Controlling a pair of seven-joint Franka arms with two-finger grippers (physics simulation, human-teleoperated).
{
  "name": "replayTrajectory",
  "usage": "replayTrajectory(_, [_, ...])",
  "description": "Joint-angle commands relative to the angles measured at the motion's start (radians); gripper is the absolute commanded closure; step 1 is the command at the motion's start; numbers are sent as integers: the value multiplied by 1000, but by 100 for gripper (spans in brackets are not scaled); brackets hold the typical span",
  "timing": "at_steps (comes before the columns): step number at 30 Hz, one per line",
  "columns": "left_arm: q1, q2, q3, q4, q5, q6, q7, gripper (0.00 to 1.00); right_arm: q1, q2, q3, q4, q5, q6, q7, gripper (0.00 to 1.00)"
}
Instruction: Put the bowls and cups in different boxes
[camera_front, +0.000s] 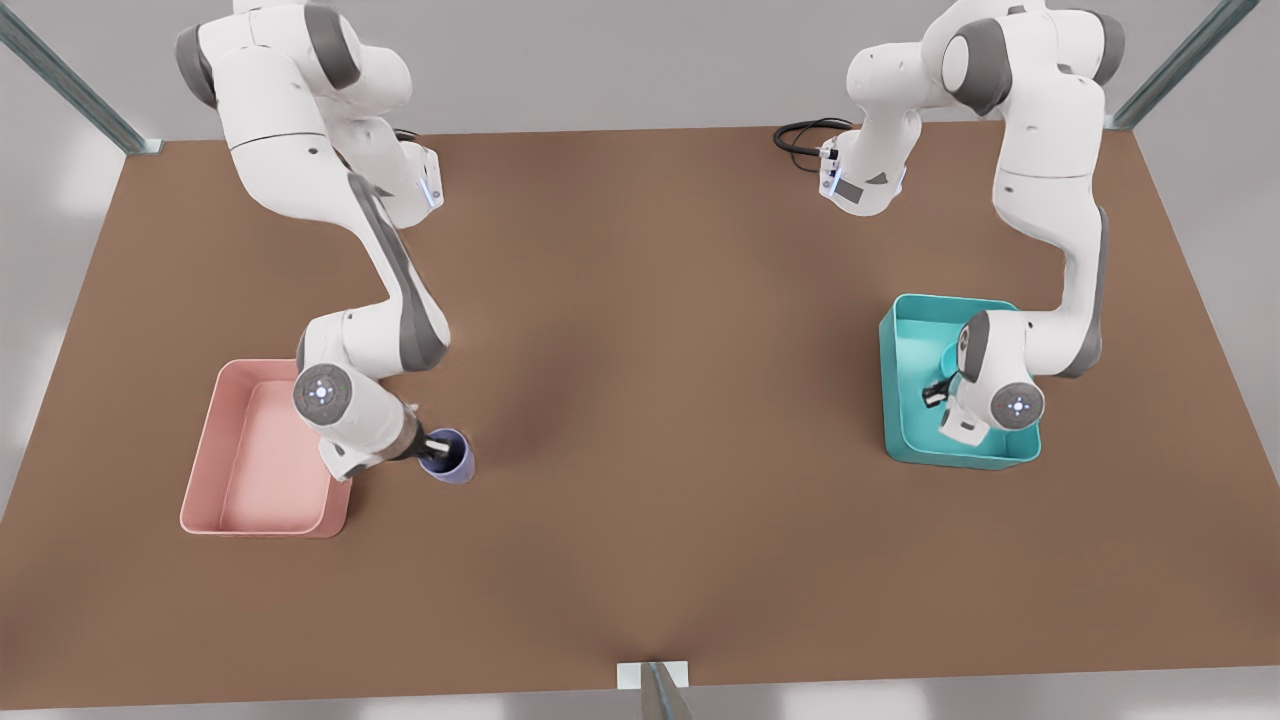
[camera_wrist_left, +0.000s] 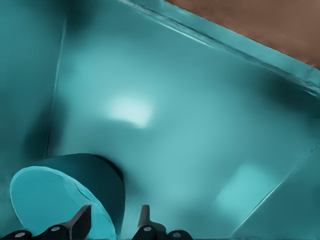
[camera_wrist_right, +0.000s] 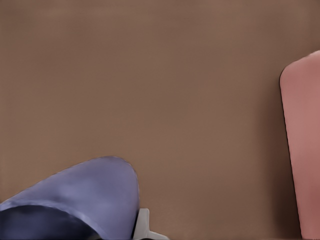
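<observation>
The brown table (camera_front: 660, 420) lies bare between the two bins. At its 8 o'clock, the pink box (camera_front: 262, 455) sits just beside the cup (camera_front: 449, 458), whose wall the right gripper (camera_front: 432, 447) pinches. At 4 o'clock, inside the teal box (camera_front: 905, 400), the left gripper (camera_wrist_left: 114, 224) stands open at the tilted bowl's (camera_wrist_left: 50, 200) rim.

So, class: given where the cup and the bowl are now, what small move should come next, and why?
Probably the right gripper, shut on the cup, should carry it sideways over the pink box; the cup is still outside the box, beside its rim. The left gripper has already let go of the bowl inside the teal box.
</observation>
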Motion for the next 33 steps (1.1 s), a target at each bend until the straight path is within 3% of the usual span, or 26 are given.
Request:
replayTrajectory(1, [-5,-80,-15,77,-68,-199,7,0,-88,-35,-4,20,-16,-199,-385,79])
replayTrajectory(2, [-5,-106,-54,262,-136,-481,31,0,-137,-51,-5,26,-21,-232,-485,79])
replayTrajectory(3, [-4,-109,-98,391,-166,-643,76,0,-190,-65,-7,26,-26,-238,-587,79])
replayTrajectory(5, [-4,-128,-170,552,-183,-784,261,0,-283,-88,-10,28,-46,-270,-742,79])
replayTrajectory(7, [-7,-131,-247,715,-186,-786,292,0,-391,-88,-10,26,-65,-270,-882,79])
replayTrajectory(10, [-1,-128,-258,721,-183,-718,295,0,-456,-42,-10,26,-104,-233,-894,79])
replayTrajectory(15, [-8,-129,-262,718,-182,-709,295,0,-480,108,-10,12,-102,-9,-894,79])
replayTrajectory(25, [2,-128,-271,713,-175,-710,301,0,-476,159,6,-57,-84,138,-885,77])
replayTrajectory(26, [1,-129,-271,713,-174,-712,303,0,-476,174,6,-54,-82,136,-884,22])
replayTrajectory(27, [2,-129,-271,713,-174,-712,303,0,-477,182,6,-52,-61,132,-888,0])
replayTrajectory(33, [2,-126,-271,710,-152,-710,303,0,-471,154,9,-44,-62,81,-891,0])
